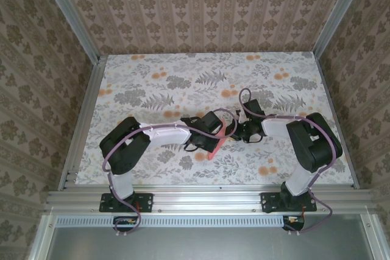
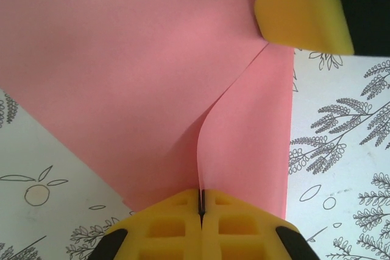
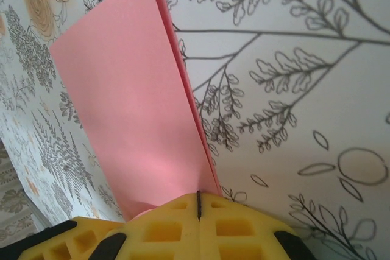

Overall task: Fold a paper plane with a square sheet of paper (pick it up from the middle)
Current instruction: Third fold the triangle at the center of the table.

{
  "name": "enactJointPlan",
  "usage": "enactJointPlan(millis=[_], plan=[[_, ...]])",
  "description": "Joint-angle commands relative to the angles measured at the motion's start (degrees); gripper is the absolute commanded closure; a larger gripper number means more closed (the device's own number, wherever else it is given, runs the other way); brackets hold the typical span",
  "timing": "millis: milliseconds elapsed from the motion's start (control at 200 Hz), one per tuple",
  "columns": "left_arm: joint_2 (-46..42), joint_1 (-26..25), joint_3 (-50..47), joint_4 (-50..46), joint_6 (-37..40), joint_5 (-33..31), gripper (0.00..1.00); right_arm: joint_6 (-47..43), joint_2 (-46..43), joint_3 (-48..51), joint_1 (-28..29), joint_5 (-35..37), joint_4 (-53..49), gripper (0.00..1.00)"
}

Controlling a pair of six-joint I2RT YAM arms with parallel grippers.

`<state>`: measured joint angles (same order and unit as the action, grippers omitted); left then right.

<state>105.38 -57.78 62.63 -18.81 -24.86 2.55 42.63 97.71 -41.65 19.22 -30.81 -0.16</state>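
Observation:
The square sheet of paper (image 1: 217, 144) is salmon pink and folded, lying on the table between both arms at the middle. In the left wrist view the paper (image 2: 134, 71) spreads wide, with one flap curling up along a crease. My left gripper (image 2: 201, 202) is shut on that flap's edge. The right gripper's yellow finger (image 2: 301, 10) pinches the paper too. In the right wrist view the paper (image 3: 128, 108) is a long doubled strip, and my right gripper (image 3: 199, 202) is shut on its near end. From above, the left gripper (image 1: 210, 137) and the right gripper (image 1: 239, 133) nearly touch.
The table (image 1: 152, 83) has a floral cloth and lies bare around the arms. Patterned walls and aluminium posts (image 1: 91, 89) close in its left, right and far sides. The left gripper's yellow finger (image 3: 36, 245) sits close beside the right one.

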Motion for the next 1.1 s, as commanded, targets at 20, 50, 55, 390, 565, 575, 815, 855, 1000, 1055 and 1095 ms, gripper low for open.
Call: enactJointPlan(millis=[20, 50, 55, 390, 565, 575, 815, 855, 1000, 1055, 1095], plan=[[0.6, -0.5, -0.9, -2.8, -0.7, -1.3, 0.99, 1.1, 2.8, 2.6, -0.6, 2.7, 0.3, 0.94], [0.5, -0.4, -1.0, -2.8, -0.8, -1.4, 0.99, 1.1, 2.1, 2.6, -0.6, 2.5, 0.2, 0.94], [0.5, -0.4, -1.0, -2.9, -0.7, -1.4, 0.99, 1.1, 1.9, 2.5, -0.6, 2.5, 0.2, 0.94], [0.2, -0.4, -1.3, -2.2, -2.3, -1.8, 0.99, 4.5, -9.1, 4.0, 0.5, -3.7, 1.3, 0.93], [0.6, -0.4, -1.0, -2.4, -2.3, -1.7, 0.99, 8.6, -7.8, 7.6, 2.9, -3.8, 7.5, 0.93], [0.6, -0.4, -1.0, -2.4, -2.3, -1.7, 0.99, 8.9, -7.6, 7.8, 3.1, -3.9, 8.1, 0.93], [0.6, -0.4, -1.2, -2.6, -2.1, -1.5, 1.00, 10.4, -4.8, 8.7, 4.9, -3.7, 11.8, 0.93], [0.5, -0.5, -1.3, -2.6, -2.1, -1.6, 0.99, 10.3, -4.9, 8.7, 4.9, -3.3, 11.4, 0.93], [0.4, -0.5, -1.4, -2.5, -2.1, -1.7, 0.99, 10.1, -5.4, 7.9, 5.4, -3.8, 11.0, 0.93], [0.3, -0.4, -1.4, -2.2, -2.2, -1.7, 0.99, 10.1, -5.3, 7.5, 5.8, -3.7, 10.5, 0.93], [0.4, -0.5, -1.2, -2.1, -2.2, -1.6, 0.99, 10.0, -5.0, 7.3, 6.1, -3.5, 10.3, 0.93]])
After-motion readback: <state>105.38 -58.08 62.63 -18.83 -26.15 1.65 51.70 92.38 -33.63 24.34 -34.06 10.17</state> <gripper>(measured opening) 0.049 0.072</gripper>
